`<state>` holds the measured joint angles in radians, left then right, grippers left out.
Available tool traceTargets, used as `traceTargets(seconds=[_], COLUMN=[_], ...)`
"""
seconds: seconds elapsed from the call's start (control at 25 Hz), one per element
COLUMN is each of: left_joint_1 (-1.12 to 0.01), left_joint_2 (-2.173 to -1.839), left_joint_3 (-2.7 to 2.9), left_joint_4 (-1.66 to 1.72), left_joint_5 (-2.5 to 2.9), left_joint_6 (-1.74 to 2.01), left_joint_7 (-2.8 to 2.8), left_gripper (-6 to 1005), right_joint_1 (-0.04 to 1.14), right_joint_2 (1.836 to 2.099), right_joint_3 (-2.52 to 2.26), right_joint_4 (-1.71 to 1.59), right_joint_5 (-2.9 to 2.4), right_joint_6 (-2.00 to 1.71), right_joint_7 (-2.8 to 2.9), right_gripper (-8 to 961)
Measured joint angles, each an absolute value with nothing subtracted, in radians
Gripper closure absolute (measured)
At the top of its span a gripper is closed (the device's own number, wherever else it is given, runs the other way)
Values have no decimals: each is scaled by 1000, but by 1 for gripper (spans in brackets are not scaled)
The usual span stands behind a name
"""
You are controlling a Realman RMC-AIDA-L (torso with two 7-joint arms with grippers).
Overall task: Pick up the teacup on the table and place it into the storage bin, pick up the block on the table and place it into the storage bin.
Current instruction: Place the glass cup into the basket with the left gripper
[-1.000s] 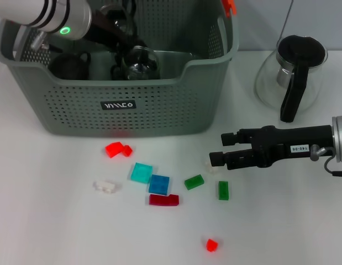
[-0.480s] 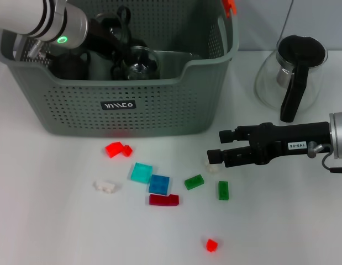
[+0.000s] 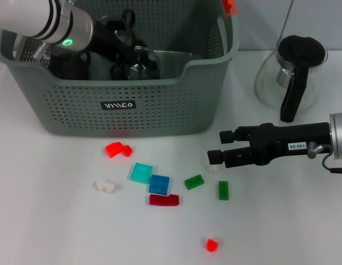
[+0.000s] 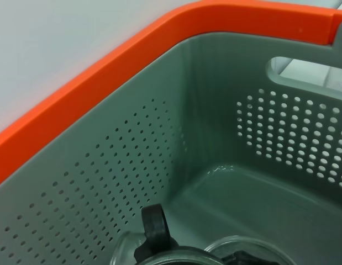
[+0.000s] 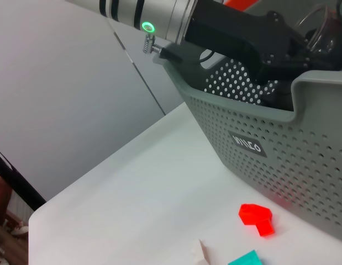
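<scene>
Glassware sits inside the storage bin (image 3: 121,105), the grey-green perforated basket at the back left of the counter (image 3: 281,221): a clear round teacup (image 3: 142,65) with dark fittings, and other dark pieces beside it that cannot be told apart. The left gripper (image 3: 124,41) reaches down into the bin over this cup; whether its fingers are parted or closed cannot be told. From the left wrist view only the bin's inner wall, orange rim and the tops of the glass pieces show.

Compared with half a second ago, the left arm has shifted slightly further over the bin, while the right arm has barely moved.

The right gripper (image 3: 214,157) lies low over the counter, right of the bin, fingers wide apart, and a small white block (image 3: 211,164) lies at their tips, touching or just under the lower finger; no grip is visible. Red, teal, blue, green and white blocks lie scattered on the counter before the bin. A glass pot (image 3: 291,74) with a black handle stands at the back right.
</scene>
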<state>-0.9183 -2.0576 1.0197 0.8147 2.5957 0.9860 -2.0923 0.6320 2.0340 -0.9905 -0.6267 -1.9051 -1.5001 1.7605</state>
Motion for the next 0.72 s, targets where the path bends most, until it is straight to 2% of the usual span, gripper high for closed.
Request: traceTargets(seconds=[0.56, 0.72], left_joint_1=[-918, -919], left_joint_2=[-2082, -2083], left_joint_3=[1071, 1071], left_joint_4=[820, 821], left_joint_5=[2632, 2634], left_joint_6=[979, 978], left_joint_7=[-2095, -2093], left_gripper=[917, 755], right_joint_1=[632, 632], right_joint_2=[2034, 2034], right_joint_3=[-991, -990], right_joint_4=[-626, -625], right_joint_5=[-1905, -1905], right_joint_6=[-1498, -1498], right_joint_7=[1761, 1761], right_gripper=[26, 26])
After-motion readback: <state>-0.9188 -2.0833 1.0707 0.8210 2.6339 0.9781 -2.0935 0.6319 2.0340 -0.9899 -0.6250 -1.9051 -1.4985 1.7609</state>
